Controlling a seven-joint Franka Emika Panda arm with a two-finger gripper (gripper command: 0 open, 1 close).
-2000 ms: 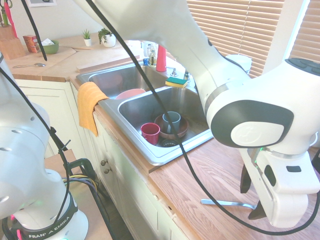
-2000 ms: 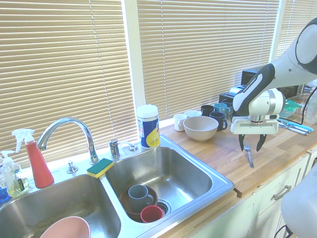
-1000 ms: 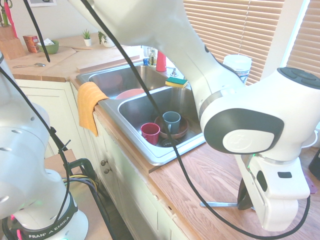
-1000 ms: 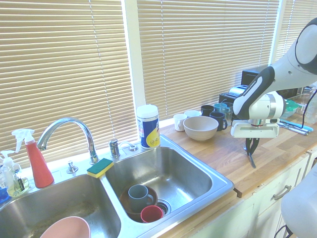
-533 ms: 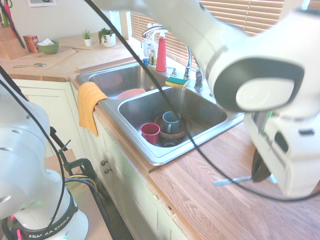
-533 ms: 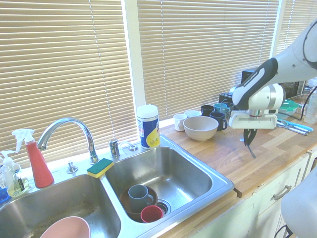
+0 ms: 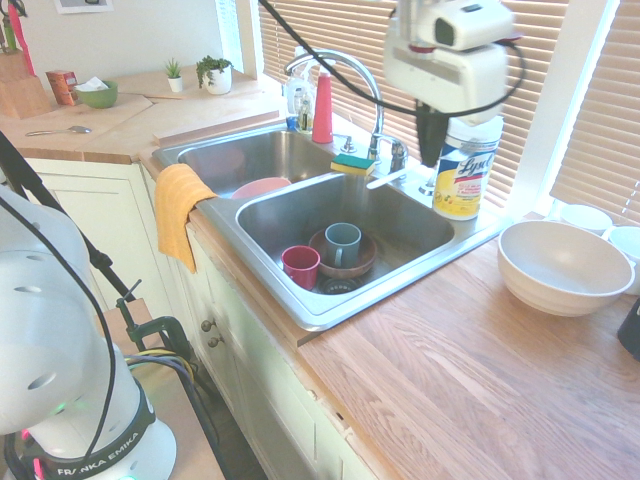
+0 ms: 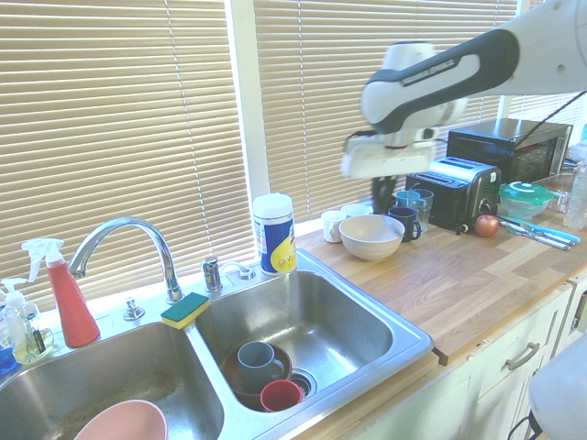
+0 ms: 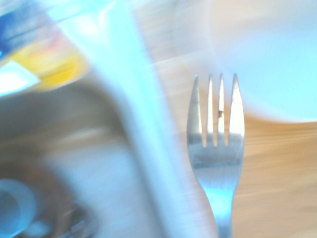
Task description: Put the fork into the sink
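High above the sink's (image 7: 300, 300) far corner, the gripper (image 7: 431, 150) points straight down, its fingers clamped tight on the fork (image 7: 385, 178). From the first exterior view the fork juts out level, beside the Lysol tub (image 7: 462, 165) and faucet (image 7: 340, 70). Its four tines show sharp in the wrist view. Down in the basin sit a grey mug (image 7: 342, 243), brown bowl (image 7: 361, 262) and red cup (image 7: 300, 266).

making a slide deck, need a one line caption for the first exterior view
Robot hand carries the fork level, high over the sink, beside the wipes canister.
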